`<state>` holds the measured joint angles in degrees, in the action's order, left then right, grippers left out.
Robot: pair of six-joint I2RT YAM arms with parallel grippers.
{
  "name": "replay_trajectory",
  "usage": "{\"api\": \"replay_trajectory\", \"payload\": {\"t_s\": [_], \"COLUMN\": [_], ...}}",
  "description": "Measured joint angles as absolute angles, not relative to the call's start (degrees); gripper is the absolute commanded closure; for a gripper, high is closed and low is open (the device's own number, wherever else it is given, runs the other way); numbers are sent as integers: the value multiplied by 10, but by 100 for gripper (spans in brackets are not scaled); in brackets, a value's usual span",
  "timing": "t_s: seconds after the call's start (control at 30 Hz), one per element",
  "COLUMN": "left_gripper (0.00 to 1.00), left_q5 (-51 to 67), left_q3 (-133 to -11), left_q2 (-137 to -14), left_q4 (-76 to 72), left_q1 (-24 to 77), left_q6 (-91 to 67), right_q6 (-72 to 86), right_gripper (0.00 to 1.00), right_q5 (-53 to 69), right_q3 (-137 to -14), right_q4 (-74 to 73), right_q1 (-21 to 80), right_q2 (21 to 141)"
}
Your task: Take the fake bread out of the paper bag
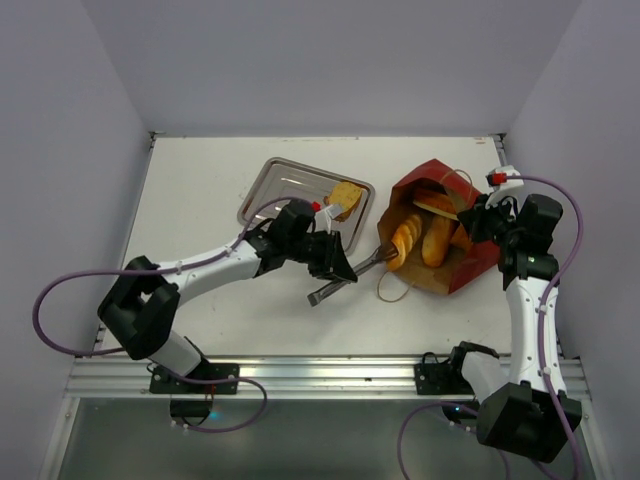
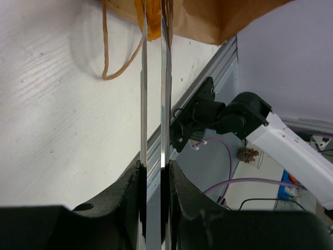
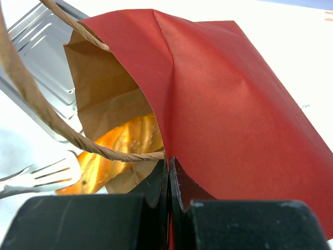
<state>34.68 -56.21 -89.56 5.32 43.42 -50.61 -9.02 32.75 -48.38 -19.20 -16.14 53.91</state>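
Note:
The dark-red paper bag (image 1: 470,265) lies on its side at the right, its mouth facing left. Glossy orange fake bread loaves (image 1: 405,240) show in its tan mouth. One more bread piece (image 1: 346,195) lies on the steel tray (image 1: 275,185). My left gripper (image 1: 345,268) is shut on metal tongs (image 1: 372,262), whose tips reach the bread at the bag's mouth. In the left wrist view the tong blades (image 2: 155,104) run up to the bread (image 2: 152,26). My right gripper (image 1: 478,222) is shut on the bag's upper edge (image 3: 234,104), and bread (image 3: 130,138) shows inside.
The bag's twine handle (image 1: 392,290) loops on the table in front of the bag's mouth. The tray stands behind the left gripper. The table's near rail (image 1: 320,372) runs along the front. Walls close off the far side and both flanks.

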Motion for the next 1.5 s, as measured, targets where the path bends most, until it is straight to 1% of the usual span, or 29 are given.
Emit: {"api": "replay_trajectory", "payload": {"t_s": [0.47, 0.57, 0.8, 0.97, 1.2, 1.5], "left_gripper": [100, 100, 100, 100, 100, 100], "left_q5": [388, 399, 434, 445, 444, 426], "left_q3": [-484, -474, -467, -468, -495, -524], "left_q2": [-752, -704, -574, -517, -489, -497], "left_q4": [115, 139, 198, 245, 306, 310], "left_q1": [434, 431, 388, 363, 359, 320], "left_q6": [-448, -433, -397, -375, -353, -349], "right_q6": [-90, -90, -90, -90, -90, -90], "right_gripper": [100, 100, 100, 100, 100, 100], "right_q5": [327, 327, 327, 326, 325, 325], "right_q3": [-483, -483, -483, -483, -482, -482], "right_q4": [-191, -191, -191, -191, -192, -192], "right_q1": [-161, -161, -161, -161, -161, -161], "right_q2": [538, 538, 538, 534, 532, 532]}}
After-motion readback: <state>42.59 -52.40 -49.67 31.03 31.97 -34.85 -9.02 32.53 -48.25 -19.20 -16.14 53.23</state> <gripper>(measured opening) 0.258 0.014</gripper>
